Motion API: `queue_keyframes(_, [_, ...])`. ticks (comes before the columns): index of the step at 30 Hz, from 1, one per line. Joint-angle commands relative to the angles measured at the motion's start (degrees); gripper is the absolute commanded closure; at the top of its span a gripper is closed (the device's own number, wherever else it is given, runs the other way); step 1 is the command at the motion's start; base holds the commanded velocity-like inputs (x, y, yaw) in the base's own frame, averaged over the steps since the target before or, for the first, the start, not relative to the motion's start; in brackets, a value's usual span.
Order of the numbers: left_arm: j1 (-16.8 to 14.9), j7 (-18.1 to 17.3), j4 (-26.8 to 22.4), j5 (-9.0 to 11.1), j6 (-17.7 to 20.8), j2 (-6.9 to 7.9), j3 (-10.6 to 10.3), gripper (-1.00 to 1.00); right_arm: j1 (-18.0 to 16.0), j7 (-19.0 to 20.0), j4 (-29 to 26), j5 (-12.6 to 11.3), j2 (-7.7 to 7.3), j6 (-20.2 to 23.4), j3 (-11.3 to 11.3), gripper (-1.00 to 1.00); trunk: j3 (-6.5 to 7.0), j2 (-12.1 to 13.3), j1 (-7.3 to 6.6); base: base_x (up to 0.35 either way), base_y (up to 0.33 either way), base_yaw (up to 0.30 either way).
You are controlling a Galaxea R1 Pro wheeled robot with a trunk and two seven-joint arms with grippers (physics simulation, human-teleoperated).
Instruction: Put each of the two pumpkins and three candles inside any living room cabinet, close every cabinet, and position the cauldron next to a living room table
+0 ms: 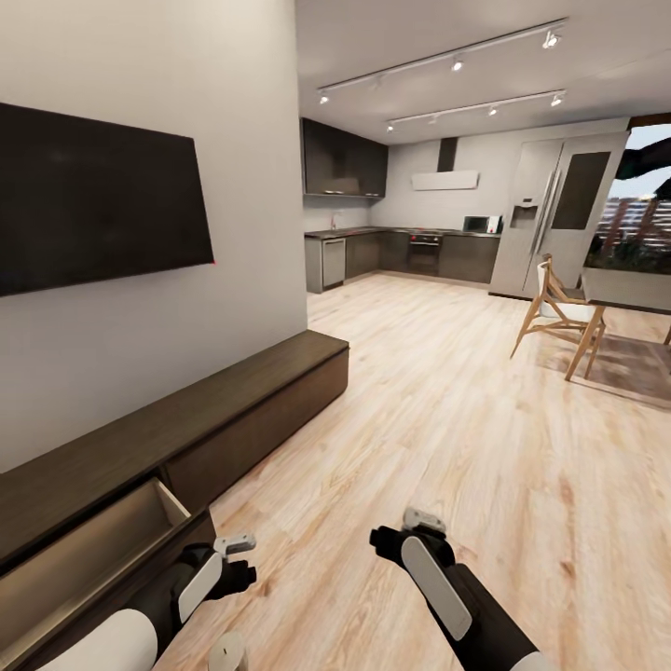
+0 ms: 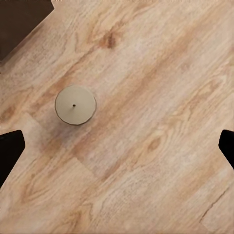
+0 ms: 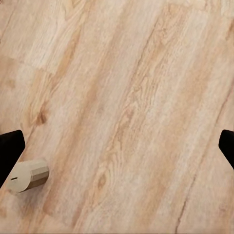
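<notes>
While both grippers hang spread apart and empty at the bottom of the head view, left gripper (image 1: 244, 559) and right gripper (image 1: 401, 533), a candle (image 2: 75, 105) stands on the wooden floor (image 1: 447, 429) beside the cabinet (image 1: 186, 438), whose lower-left drawer (image 1: 84, 550) is pulled out.

Light wood-plank floor (image 1: 447, 410) throughout. Grey wall (image 1: 140, 317) carries a dark TV (image 1: 93, 200); beyond lie a dark kitchen (image 1: 391, 247), steel fridge (image 1: 554, 214) and wooden chair (image 1: 554, 312). Ceiling track lights (image 1: 447, 65) lit.
</notes>
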Motion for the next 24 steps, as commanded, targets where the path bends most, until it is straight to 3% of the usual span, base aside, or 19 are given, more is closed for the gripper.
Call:
queue_keyframes(1, [-0.03,0.46,-0.12,0.62,0.10,0.07,-0.43,-1.00,-0.03,-0.30,-0.06,-0.42,-0.03,0.07,0.13,-1.00,-0.06,-0.03,-0.01,0.000,0.000,0.140])
queue_keyframes(12, [-0.04,0.44,-0.19,0.54,-0.01,0.07,-0.54,-1.00,0.00,5.06,0.01,-0.45,-0.37,0.05,0.10,-1.00,-0.06,-0.03,-0.01,0.000,0.000,0.245])
queue_keyframes(18, [-0.03,0.44,-0.21,0.47,-0.01,0.07,-0.59,-1.00,0.01,5.76,0.19,-0.49,-0.61,0.05,0.09,-1.00,-0.06,-0.03,-0.01,0.000,0.000,0.266])
queue_keyframes(24, [-0.03,0.44,-0.21,0.24,-0.03,0.07,-0.82,-1.00,0.01,5.93,0.30,-0.50,-0.66,0.05,0.09,-1.00,-0.06,-0.03,-0.01,0.000,0.000,0.067])
